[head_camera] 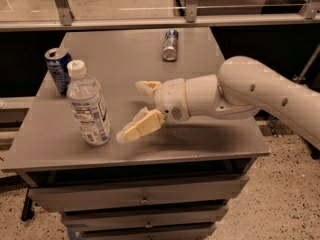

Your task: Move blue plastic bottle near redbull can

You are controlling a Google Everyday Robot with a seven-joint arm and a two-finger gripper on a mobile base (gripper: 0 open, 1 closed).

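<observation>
The gripper (pixel 131 111), spread wide at frame centre, is just right of the blue plastic bottle (pixel 89 109). A bumping finger could topple it.

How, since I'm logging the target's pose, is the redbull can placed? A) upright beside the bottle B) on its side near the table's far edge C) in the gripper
B: the redbull can lies on its side at the far edge, while the open gripper hovers beside the blue plastic bottle.
</observation>
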